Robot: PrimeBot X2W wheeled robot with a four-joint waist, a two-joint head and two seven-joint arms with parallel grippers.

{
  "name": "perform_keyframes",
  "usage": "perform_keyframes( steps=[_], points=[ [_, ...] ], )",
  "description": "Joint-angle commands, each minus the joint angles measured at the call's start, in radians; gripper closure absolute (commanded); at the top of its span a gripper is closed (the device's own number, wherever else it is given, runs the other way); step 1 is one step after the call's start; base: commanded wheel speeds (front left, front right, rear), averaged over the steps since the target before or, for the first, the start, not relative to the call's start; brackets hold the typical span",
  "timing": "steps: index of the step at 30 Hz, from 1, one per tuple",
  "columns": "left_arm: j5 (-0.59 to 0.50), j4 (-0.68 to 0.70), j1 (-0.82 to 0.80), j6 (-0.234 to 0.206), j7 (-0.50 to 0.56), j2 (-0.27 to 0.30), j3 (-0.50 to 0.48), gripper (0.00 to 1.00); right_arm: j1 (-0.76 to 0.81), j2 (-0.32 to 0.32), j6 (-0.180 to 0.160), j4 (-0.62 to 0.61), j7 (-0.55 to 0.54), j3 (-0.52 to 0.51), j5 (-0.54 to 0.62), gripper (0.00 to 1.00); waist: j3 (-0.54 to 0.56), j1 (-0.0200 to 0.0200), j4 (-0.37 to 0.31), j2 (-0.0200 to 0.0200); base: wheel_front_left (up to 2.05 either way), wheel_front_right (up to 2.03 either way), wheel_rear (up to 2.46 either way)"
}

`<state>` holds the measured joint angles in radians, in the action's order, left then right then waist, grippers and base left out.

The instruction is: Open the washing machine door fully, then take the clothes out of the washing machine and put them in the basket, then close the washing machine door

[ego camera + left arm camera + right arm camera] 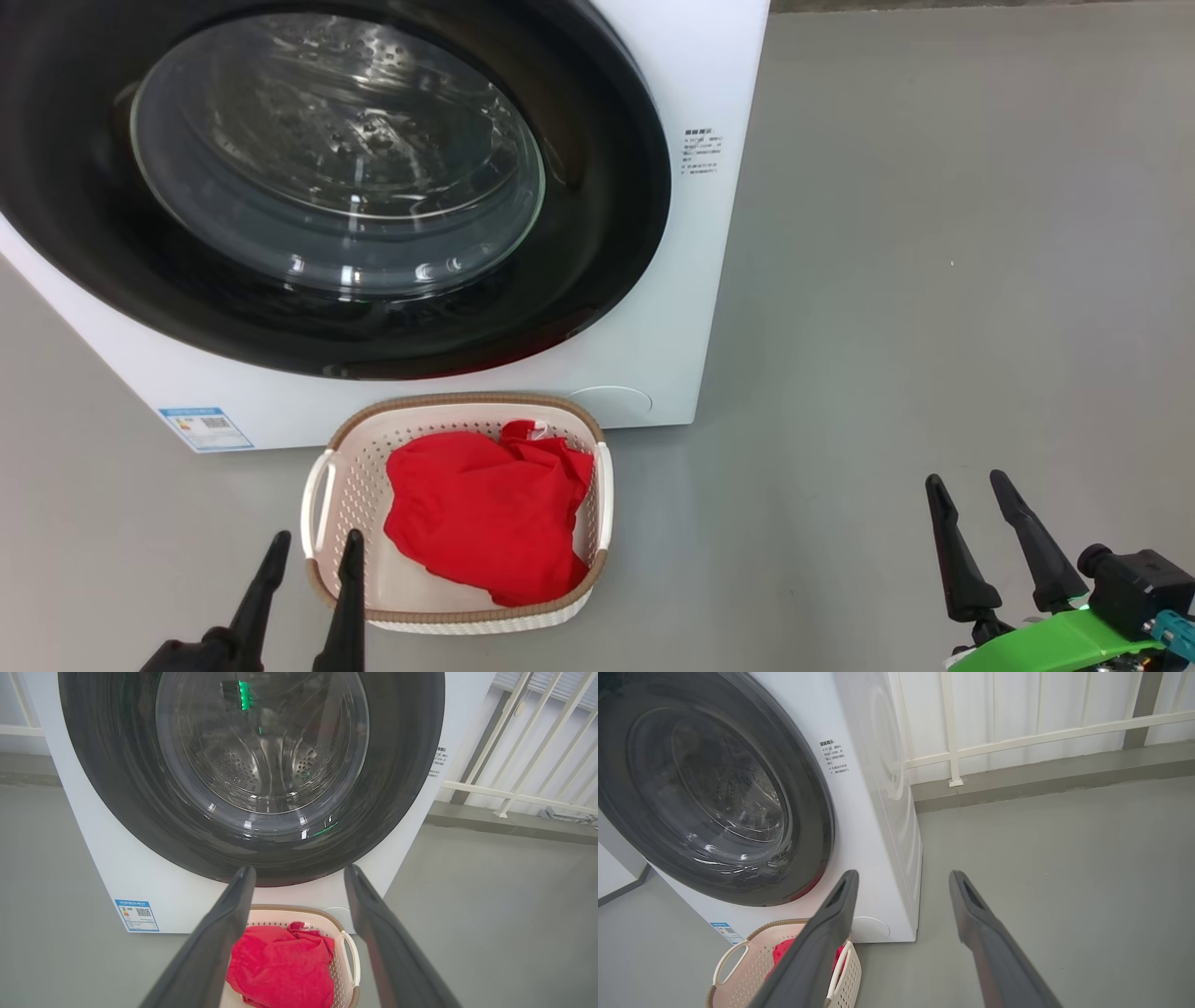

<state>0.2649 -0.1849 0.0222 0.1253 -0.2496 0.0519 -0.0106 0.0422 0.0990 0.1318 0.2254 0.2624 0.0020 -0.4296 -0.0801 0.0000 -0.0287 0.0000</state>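
**Item 1.** Washing machine door [336, 159]: large, round, with a wide glossy black rim and a bulging clear glass bowl. It lies flush against the big white boxy front-loading washing machine [719, 280] and appears shut. Likely rigid and slick. No handle can be made out, so the rim's edge seems the place to take hold.

**Item 2.** Clothes [485, 523]: bright red soft fabric garments, heaped in the small cream-white perforated plastic basket [347, 485] with a brown woven-look rim. The basket sits on the grey floor [934, 280] just near of the machine. Probably light and limp, prone to trailing. Pinch a raised fold.

**Item 3.** Left gripper [316, 536]: long dark fingers spread, holding nothing, at the basket's near-left rim.

**Item 4.** Right gripper [966, 478]: fingers spread, empty, well apart to the right.

**Surroundings.** Small blue sticker [205, 429] at the machine's lower left, round white cap [610, 401] at its lower right, white railing [1017, 742] far right. The basket lies low before the door and might obstruct its swing.
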Motion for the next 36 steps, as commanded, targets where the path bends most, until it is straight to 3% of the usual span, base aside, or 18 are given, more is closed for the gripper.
perform_keyframes(
  steps=[1, 27, 28, 36],
  points=[
    [-0.005, 0.028, -0.01, 0.005, -0.012, 0.015, -0.038, 0.0, -0.008, 0.011, -0.001, -0.029, -0.001, 0.009, 0.011, 0.0, -0.001, 0.0, -0.002, 0.0, 0.0, 0.0, 0.0],
    [0.001, 0.022, -0.018, 0.005, -0.012, 0.012, -0.034, 0.0, -0.011, 0.006, -0.001, -0.033, -0.001, -0.003, 0.015, 0.0, -0.004, 0.0, -0.001, 0.0, 0.0, 0.0, 0.0],
    [0.0, 0.0, 0.001, 0.0, 0.0, 0.0, 0.0, 1.0, 0.0, -0.007, 0.0, -0.006, 0.0, -0.022, 0.003, 1.0, -0.004, 0.0, -0.001, 0.0, 0.0, 0.0, 0.0],
    [0.035, -0.056, 0.001, -0.001, 0.011, -0.013, 0.009, 1.0, -0.002, -0.024, 0.0, 0.049, -0.008, -0.018, -0.031, 1.0, -0.002, 0.0003, -0.001, 0.0, 0.0, 0.0, 0.0]
  ],
)
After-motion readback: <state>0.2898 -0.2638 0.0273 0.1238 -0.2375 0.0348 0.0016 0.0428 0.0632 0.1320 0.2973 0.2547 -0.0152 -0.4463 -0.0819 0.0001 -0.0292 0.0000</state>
